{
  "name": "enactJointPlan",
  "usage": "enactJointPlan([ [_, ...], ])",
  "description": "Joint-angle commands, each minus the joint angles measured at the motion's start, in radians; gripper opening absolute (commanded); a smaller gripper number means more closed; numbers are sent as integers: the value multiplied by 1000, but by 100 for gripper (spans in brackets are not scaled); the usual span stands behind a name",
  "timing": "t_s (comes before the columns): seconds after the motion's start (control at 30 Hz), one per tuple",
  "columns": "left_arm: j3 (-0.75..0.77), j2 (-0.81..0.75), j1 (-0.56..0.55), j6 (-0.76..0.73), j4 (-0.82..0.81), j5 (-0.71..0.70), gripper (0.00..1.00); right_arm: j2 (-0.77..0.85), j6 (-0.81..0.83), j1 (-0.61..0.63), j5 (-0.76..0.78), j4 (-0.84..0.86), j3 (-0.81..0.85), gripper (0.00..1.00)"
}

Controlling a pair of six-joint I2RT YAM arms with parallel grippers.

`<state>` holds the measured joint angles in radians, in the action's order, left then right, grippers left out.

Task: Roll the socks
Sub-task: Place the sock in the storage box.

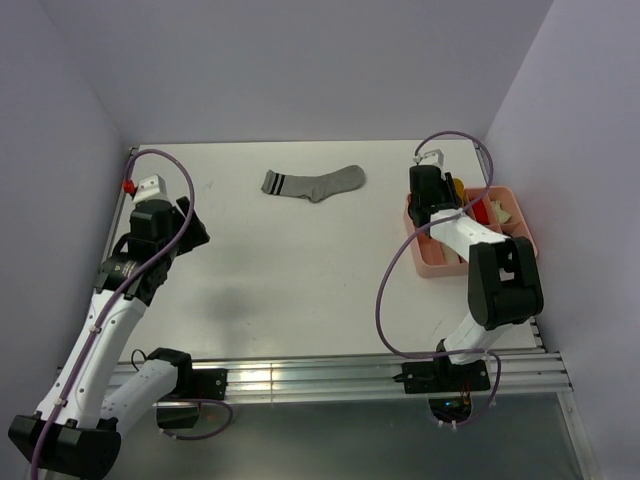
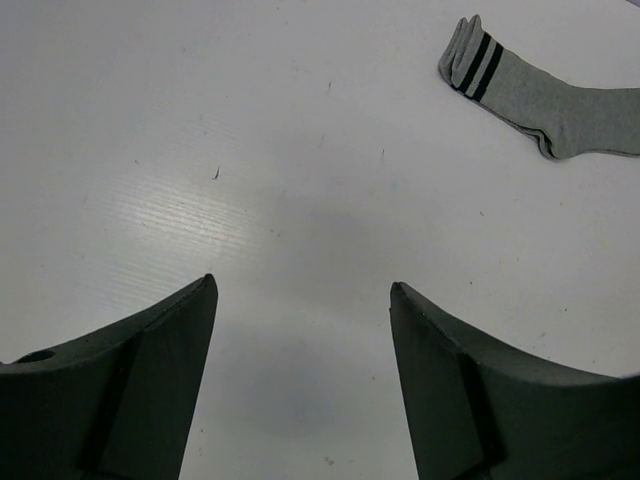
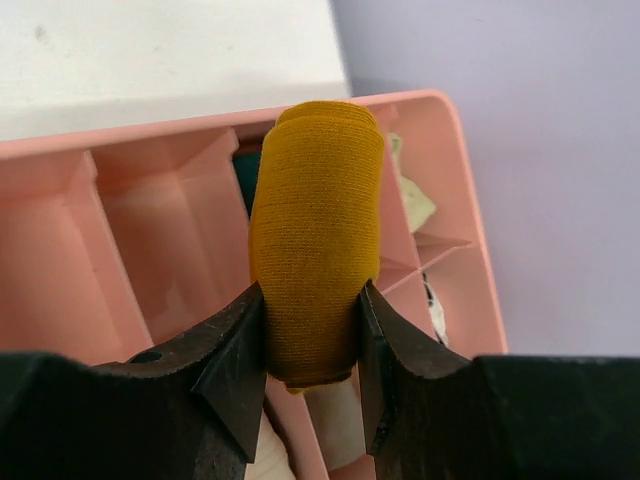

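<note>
A grey sock [image 1: 315,182] with dark cuff stripes lies flat at the back middle of the table, also at the top right of the left wrist view as the grey sock [image 2: 545,90]. My left gripper [image 2: 300,300] hangs open over bare table, well short of that sock, with nothing between its fingers. My right gripper [image 3: 312,305] is shut on a rolled mustard-orange sock [image 3: 315,240], holding it above the pink divided tray [image 3: 130,200]. In the top view the right gripper [image 1: 440,195] sits over the tray [image 1: 520,215] at the right, with a bit of the orange sock [image 1: 458,187] showing.
The pink tray has several compartments; some at its right side hold small rolled cream and white bundles [image 3: 412,200], and a red one [image 1: 479,210] shows from above. A red-tipped fixture [image 1: 128,185] sits at the table's left edge. Walls close in left and right.
</note>
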<state>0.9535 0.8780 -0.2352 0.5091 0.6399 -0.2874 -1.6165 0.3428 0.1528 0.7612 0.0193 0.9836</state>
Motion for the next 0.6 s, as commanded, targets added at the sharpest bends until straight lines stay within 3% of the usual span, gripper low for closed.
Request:
enactJointPlan([
  [0.0,-2,-20,-4,-8,-20,-24,75,-22,16,8,-49,41,38,0],
  [0.57,-41,-31,-4,22,-66,-9,74,-92,-60,-2,-368,-104,41,0],
])
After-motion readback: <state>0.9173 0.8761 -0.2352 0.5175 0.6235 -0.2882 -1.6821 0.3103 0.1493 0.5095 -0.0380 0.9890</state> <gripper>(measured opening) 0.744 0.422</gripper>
